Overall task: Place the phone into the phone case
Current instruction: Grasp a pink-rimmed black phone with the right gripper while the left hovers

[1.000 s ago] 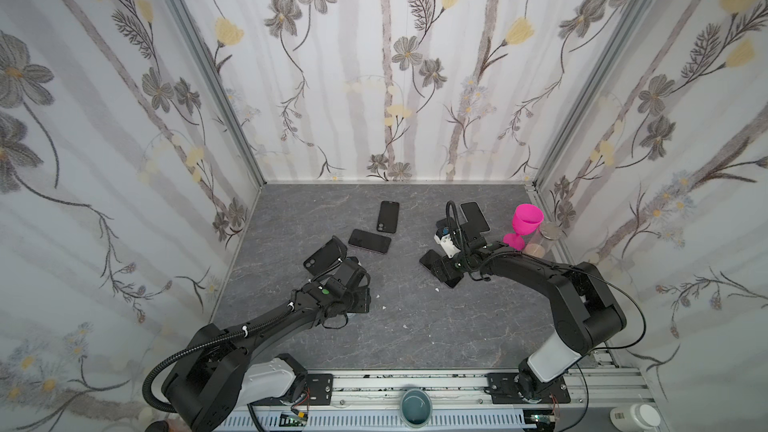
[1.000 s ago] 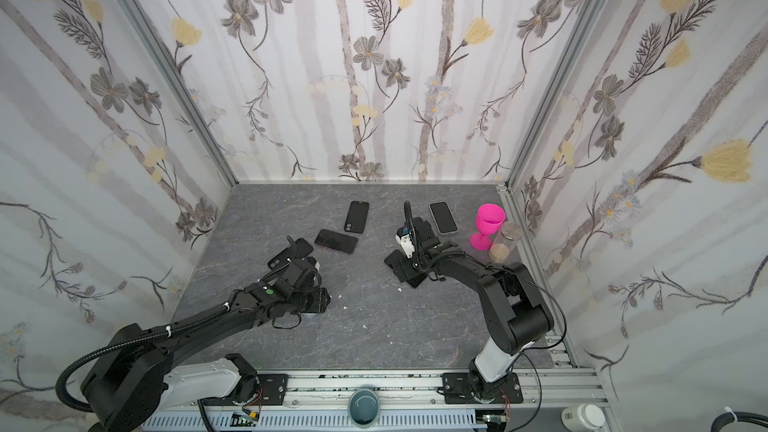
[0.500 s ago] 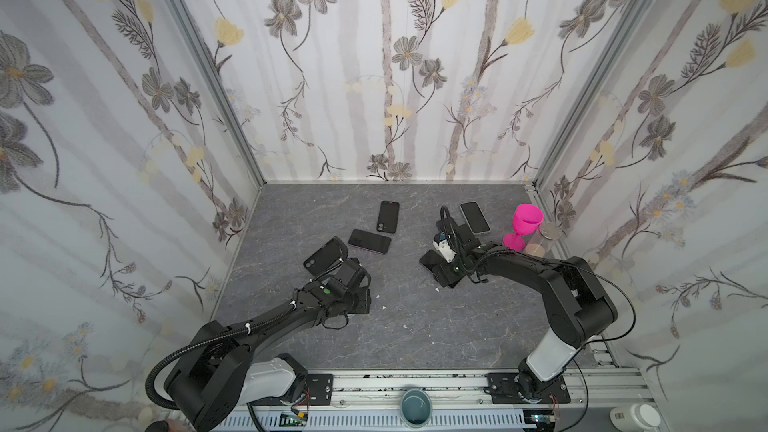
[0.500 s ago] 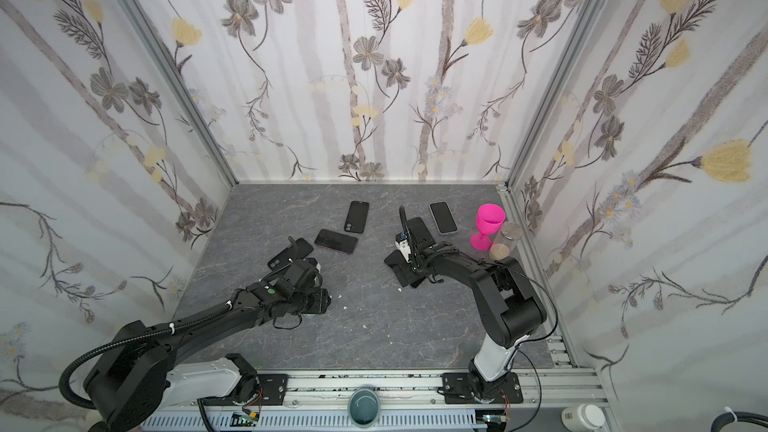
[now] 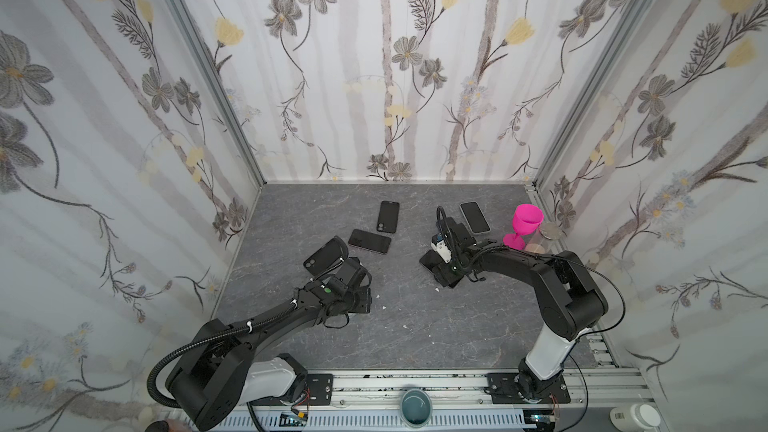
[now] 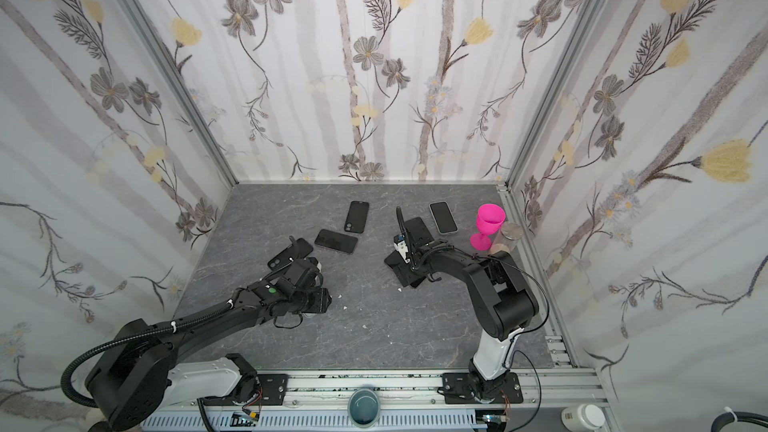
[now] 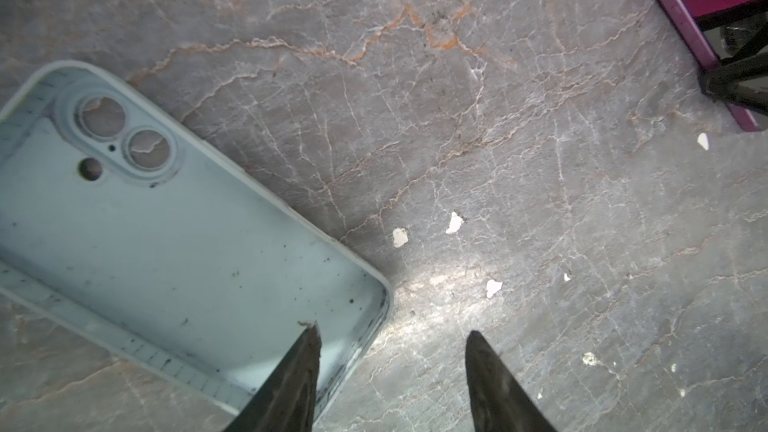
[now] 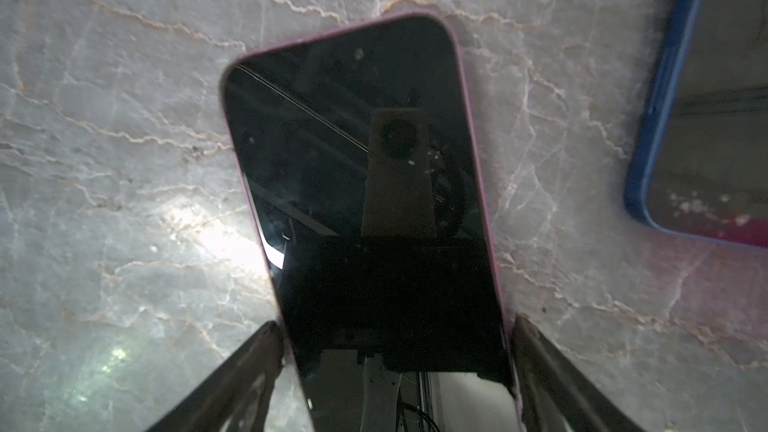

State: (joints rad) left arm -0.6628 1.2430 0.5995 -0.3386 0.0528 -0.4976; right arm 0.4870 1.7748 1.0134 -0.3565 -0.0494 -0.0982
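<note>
**Phone** (image 8: 357, 184): pink-rimmed, screen up, flat on the grey marbled table (image 7: 540, 118), right of centre.

**Right gripper** (image 8: 395, 322): fingers (image 8: 249, 367) set against both long edges of the phone, closing but not yet gripping it.

**Phone case** (image 7: 187, 251): pale in the left wrist view, open side up, camera cut-outs showing. It lies left of centre, well apart from the phone.

**Left gripper** (image 7: 390, 330): jaws apart, one finger over the case's inner corner, the other over bare table.

**Pink goblet** (image 5: 525, 222): upright, far right.

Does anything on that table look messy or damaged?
Small white flakes lie scattered on the grey table beside the empty pale blue phone case, whose inside is speckled with dark grime. Their source is unclear.
</note>
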